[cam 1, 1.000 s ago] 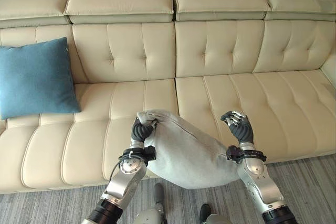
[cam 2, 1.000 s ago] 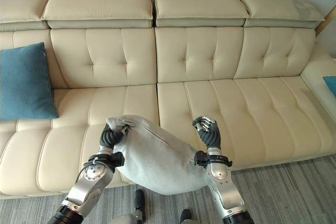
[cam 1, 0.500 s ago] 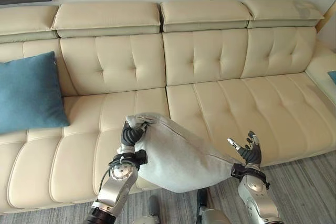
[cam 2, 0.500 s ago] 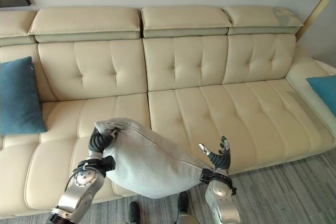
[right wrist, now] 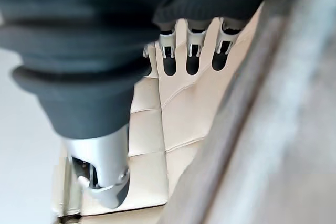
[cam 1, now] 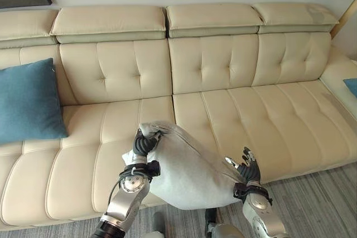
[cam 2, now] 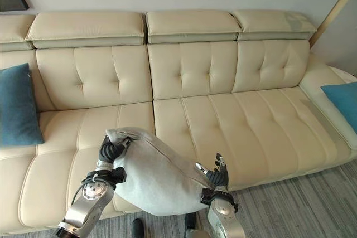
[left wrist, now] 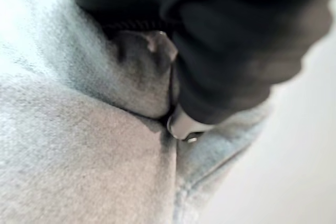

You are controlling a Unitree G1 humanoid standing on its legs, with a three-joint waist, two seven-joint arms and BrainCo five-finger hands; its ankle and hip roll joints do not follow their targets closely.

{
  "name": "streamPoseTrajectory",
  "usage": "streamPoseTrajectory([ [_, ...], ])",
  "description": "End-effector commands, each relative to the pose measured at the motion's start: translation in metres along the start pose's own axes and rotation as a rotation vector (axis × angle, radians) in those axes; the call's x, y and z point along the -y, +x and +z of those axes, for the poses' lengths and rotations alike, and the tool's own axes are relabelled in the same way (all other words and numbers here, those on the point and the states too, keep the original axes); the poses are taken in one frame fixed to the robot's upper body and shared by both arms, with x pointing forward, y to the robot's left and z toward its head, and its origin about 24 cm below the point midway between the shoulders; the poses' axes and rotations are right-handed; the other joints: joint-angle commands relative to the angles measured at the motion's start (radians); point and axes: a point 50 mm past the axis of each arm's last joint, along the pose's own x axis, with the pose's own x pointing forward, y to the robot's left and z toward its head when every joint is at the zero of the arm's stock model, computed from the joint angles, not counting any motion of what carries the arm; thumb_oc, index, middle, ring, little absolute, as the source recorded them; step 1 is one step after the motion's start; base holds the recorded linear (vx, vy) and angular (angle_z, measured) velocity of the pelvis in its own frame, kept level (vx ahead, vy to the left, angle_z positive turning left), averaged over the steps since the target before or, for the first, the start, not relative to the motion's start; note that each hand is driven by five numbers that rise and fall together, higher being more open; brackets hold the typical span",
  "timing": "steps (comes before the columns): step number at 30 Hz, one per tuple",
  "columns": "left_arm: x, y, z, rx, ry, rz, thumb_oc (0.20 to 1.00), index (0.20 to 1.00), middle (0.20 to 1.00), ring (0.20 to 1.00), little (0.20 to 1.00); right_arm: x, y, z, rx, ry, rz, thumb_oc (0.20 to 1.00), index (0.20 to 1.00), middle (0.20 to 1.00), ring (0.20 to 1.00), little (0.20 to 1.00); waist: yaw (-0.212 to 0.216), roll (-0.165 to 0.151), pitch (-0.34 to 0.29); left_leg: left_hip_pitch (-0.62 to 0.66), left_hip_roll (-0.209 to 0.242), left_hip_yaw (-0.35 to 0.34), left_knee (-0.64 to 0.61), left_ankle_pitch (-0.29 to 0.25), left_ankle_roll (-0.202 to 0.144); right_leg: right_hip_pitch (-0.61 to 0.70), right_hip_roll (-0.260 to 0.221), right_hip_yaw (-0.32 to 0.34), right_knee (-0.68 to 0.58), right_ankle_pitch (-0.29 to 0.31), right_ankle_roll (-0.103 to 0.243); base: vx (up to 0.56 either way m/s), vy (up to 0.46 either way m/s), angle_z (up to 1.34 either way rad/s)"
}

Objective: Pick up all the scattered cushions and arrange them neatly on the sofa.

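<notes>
Cream tufted sofa (cam 1: 234,110) runs the full width of your view against a pale wall, with grey striped floor (cam 2: 312,199) along its front edge.

Items before you:

- Grey cushion (cam 1: 187,171): large and soft, held up in front of the seat near the middle, its upper corner raised toward your left, its lower bulk hanging down past the seat front.
- Left hand (cam 1: 142,143): your fingers are curled tight round the raised upper corner of the grey cushion; in the left wrist view the grey fabric bunches under the dark cover (left wrist: 220,35).
- Right hand (cam 2: 215,176): at the cushion's lower right edge, fingers spread and straight, grasping nothing; in the right wrist view the fingers (right wrist: 191,51) reach out over the sofa seat with the grey fabric just beside them.
- Blue cushion (cam 1: 28,101): upright against the backrest at the sofa's far left, well apart from the grey one.
- Second blue cushion (cam 2: 340,98): lying on the sofa's right end section, partly cut off by the edge of the view.
</notes>
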Motion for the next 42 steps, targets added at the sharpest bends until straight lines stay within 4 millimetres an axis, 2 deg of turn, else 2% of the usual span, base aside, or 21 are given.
streamPoseTrajectory([
  [1,0.010,0.012,0.068,0.345,-0.096,-0.052,0.200,0.200,0.200,0.200,0.200,0.026,0.013,0.012,0.069,-0.088,-0.114,1.000,1.000,1.000,1.000,1.000,0.005,0.015,-0.027,0.018,0.011,0.010,0.000,-0.103,-0.021,0.073,-0.033,0.010,0.040,-0.153,0.079,0.02,0.004,0.04],
  [4,0.006,0.011,0.070,0.353,-0.090,-0.061,0.200,0.200,0.200,0.200,0.200,0.041,0.015,-0.002,0.005,-0.130,-0.162,1.000,1.000,1.000,1.000,1.000,0.003,0.012,-0.026,0.020,0.010,0.011,0.000,-0.106,-0.018,0.071,-0.033,0.011,0.040,-0.150,0.081,0.00,0.000,0.00],
  [9,0.004,0.010,0.068,0.346,-0.084,-0.068,0.200,0.200,0.200,0.200,0.200,0.039,0.011,-0.020,-0.070,-0.134,-0.144,1.000,1.000,1.000,1.000,1.000,0.004,0.010,-0.026,0.021,0.009,0.013,0.000,-0.109,-0.017,0.071,-0.034,0.015,0.039,-0.151,0.082,0.00,0.000,0.00],
  [10,0.005,0.009,0.067,0.338,-0.080,-0.075,0.200,0.200,0.200,0.200,0.200,0.027,0.009,-0.027,-0.103,-0.136,-0.091,1.000,1.000,1.000,1.000,1.000,0.007,0.011,-0.025,0.023,0.009,0.013,0.000,-0.112,-0.017,0.073,-0.034,0.016,0.038,-0.152,0.082,0.00,0.000,0.00],
  [11,0.005,0.009,0.067,0.338,-0.080,-0.074,0.200,0.200,0.200,0.200,0.200,0.027,0.009,-0.027,-0.103,-0.136,-0.091,1.000,1.000,1.000,1.000,1.000,0.007,0.011,-0.024,0.023,0.009,0.013,0.000,-0.112,-0.017,0.073,-0.034,0.016,0.038,-0.152,0.082,0.00,0.000,0.00],
  [12,0.006,0.009,0.066,0.336,-0.077,-0.077,0.200,0.200,0.200,0.200,0.200,0.016,0.008,-0.029,-0.112,-0.134,-0.042,1.000,1.000,1.000,1.000,1.000,0.010,0.012,-0.025,0.025,0.008,0.013,0.000,-0.113,-0.018,0.077,-0.035,0.014,0.035,-0.153,0.082,0.00,0.000,0.00],
  [19,0.010,0.009,0.063,0.320,-0.086,-0.081,0.200,0.200,0.200,0.200,0.200,-0.026,-0.002,-0.024,-0.115,-0.033,0.140,1.000,1.000,1.000,1.000,1.000,0.017,0.018,-0.023,0.034,0.006,0.009,0.000,-0.116,-0.021,0.084,-0.037,0.009,0.036,-0.156,0.079,0.00,0.000,0.00],
  [24,0.014,0.008,0.061,0.304,-0.093,-0.097,0.200,0.200,0.200,0.200,0.200,-0.056,-0.012,-0.017,-0.139,0.130,0.257,1.000,1.000,1.000,1.000,1.000,0.028,0.020,-0.022,0.036,0.006,0.005,0.000,-0.115,-0.027,0.087,-0.037,0.004,0.035,-0.155,0.077,0.00,0.000,0.00],
  [27,0.019,0.008,0.059,0.285,-0.107,-0.111,0.200,0.200,0.200,0.200,0.200,-0.078,-0.031,-0.022,-0.223,0.292,0.370,1.000,1.000,1.000,1.000,1.000,0.035,0.016,-0.021,0.035,0.006,0.002,0.000,-0.114,-0.031,0.087,-0.036,0.000,0.034,-0.155,0.077,0.00,0.000,0.00],
  [29,0.020,0.008,0.058,0.279,-0.110,-0.116,0.200,0.200,0.200,0.200,0.200,-0.082,-0.035,-0.024,-0.250,0.332,0.395,1.000,1.000,1.000,1.000,1.000,0.037,0.014,-0.021,0.035,0.005,0.001,0.000,-0.113,-0.032,0.088,-0.035,-0.002,0.034,-0.154,0.077,0.00,-0.005,0.02],
  [31,0.026,0.008,0.058,0.267,-0.141,-0.142,0.200,0.200,0.200,0.200,0.200,-0.097,-0.049,-0.028,-0.333,0.446,0.470,1.000,1.000,1.000,1.000,1.000,0.047,0.008,-0.021,0.033,0.006,-0.001,0.000,-0.113,-0.037,0.090,-0.034,-0.005,0.033,-0.154,0.075,0.00,0.000,0.00],
  [36,0.029,0.008,0.058,0.254,-0.180,-0.157,0.200,0.200,0.200,0.200,0.200,-0.107,-0.058,-0.026,-0.386,0.551,0.534,1.000,1.000,1.000,1.000,1.000,0.059,0.003,-0.023,0.030,0.007,-0.004,0.000,-0.112,-0.040,0.091,-0.032,-0.009,0.029,-0.155,0.072,0.00,0.000,0.00],
  [37,0.030,0.008,0.057,0.248,-0.185,-0.160,0.200,0.200,0.200,0.200,0.200,-0.108,-0.059,-0.028,-0.401,0.564,0.538,0.630,0.630,0.630,0.630,0.630,0.060,0.002,-0.023,0.030,0.007,-0.004,0.000,-0.112,-0.041,0.091,-0.031,-0.009,0.029,-0.155,0.072,0.00,0.000,0.00],
  [38,0.030,0.008,0.057,0.247,-0.190,-0.159,0.200,0.200,0.200,0.200,0.200,-0.108,-0.059,-0.027,-0.404,0.583,0.537,0.200,0.200,0.200,0.200,0.200,0.061,0.002,-0.024,0.030,0.007,-0.004,0.000,-0.112,-0.041,0.091,-0.031,-0.010,0.029,-0.155,0.071,0.00,0.000,0.00],
  [42,0.031,0.008,0.058,0.243,-0.216,-0.159,0.200,0.200,0.200,0.200,0.200,-0.111,-0.060,-0.026,-0.433,0.678,0.538,0.200,0.200,0.200,0.200,0.200,0.062,0.002,-0.025,0.034,0.007,-0.002,0.000,-0.114,-0.043,0.094,-0.032,-0.010,0.026,-0.153,0.072,0.00,0.000,0.00],
])
